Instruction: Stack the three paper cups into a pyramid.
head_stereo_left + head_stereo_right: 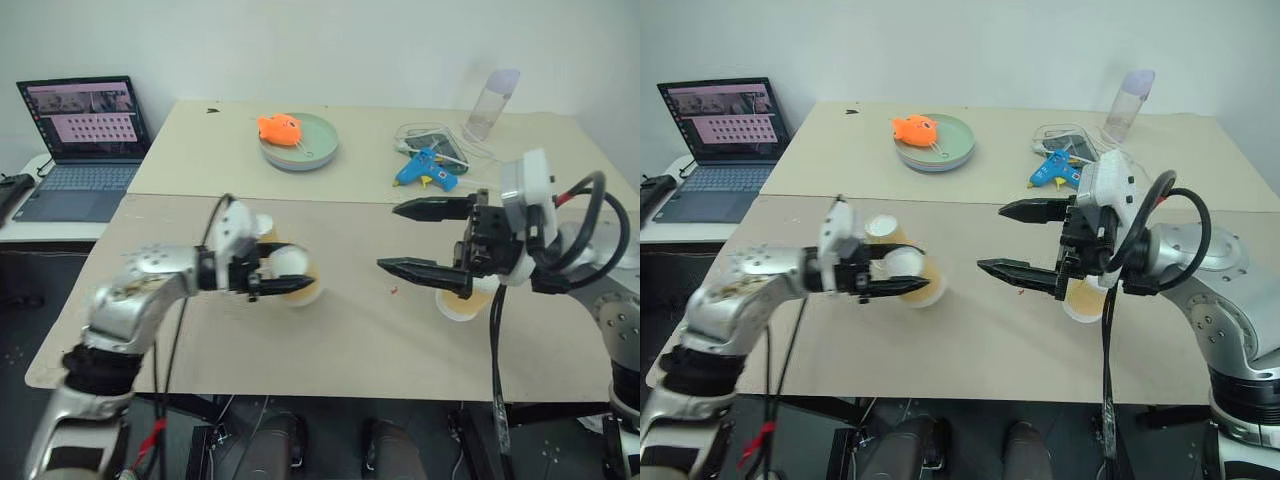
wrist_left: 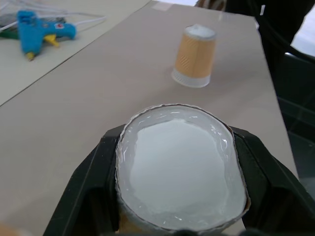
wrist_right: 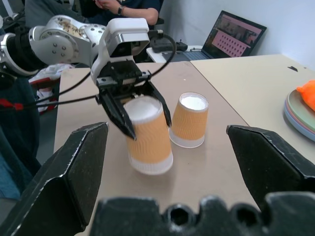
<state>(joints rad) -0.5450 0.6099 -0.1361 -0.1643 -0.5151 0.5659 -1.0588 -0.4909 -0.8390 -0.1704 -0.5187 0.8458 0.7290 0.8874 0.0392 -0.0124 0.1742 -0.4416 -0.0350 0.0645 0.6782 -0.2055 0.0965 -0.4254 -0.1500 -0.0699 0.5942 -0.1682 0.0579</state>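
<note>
On the tan matte tabletop [image 1: 330, 350], two tapered paper cups with ribbed tan-orange sleeves and white rims and bases stand inverted; the left gripper holds another, also inverted, above it. The left gripper [image 3: 140, 115] is pinched on the held cup [image 3: 147, 135] near its white base; the two black fingers press its sides, and the left wrist view shows the cup wall [image 2: 179, 169] still nearly round between them. A second cup [image 3: 189, 120] stands just beside the held cup, on the side away from the robot. A third cup [image 1: 462, 300] stands apart, under the right gripper [image 1: 420, 240].

The right gripper's serrated black fingers are spread wide, one above the other, and grip nothing.

On the rear table panel lie a pale green round plate [image 1: 315, 155] bearing an orange fish-shaped toy [image 1: 280, 129], a blue glue gun [image 1: 425, 170], and a tall translucent bottle [image 1: 490, 103]. An open laptop [image 1: 80, 140] sits to the left; its screen text is unreadable.
</note>
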